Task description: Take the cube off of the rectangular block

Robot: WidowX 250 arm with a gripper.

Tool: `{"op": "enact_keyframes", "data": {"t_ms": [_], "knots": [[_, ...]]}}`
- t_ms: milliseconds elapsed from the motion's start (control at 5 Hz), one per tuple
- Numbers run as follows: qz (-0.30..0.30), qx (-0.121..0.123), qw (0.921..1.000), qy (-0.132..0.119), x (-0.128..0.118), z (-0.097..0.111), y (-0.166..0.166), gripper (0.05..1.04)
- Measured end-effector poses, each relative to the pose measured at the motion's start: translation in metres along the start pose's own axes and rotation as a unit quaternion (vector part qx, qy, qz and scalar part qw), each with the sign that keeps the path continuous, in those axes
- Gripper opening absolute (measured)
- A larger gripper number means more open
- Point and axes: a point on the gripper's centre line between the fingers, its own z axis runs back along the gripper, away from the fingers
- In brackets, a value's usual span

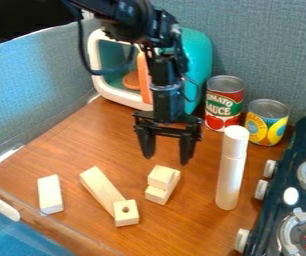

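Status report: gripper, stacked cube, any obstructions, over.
Gripper open, empty, hanging near cube. Cube atop rectangular block. White cylinder upright nearby, seemingly out of the way.

fixed cam abv tabletop, looks down at a slant twd back wall, fairly close.

It looks like a toy kitchen set up on a wooden surface: a toy stove with burners and knobs, and, left of that stove, two food cans and a teal toy microwave.
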Motion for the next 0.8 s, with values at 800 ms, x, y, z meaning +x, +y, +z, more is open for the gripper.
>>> {"op": "enact_keyframes", "data": {"t_ms": [800], "knots": [[-0.003,0.033,0.9973,0.066,-0.006,-0.025,0.009,0.948]]}}
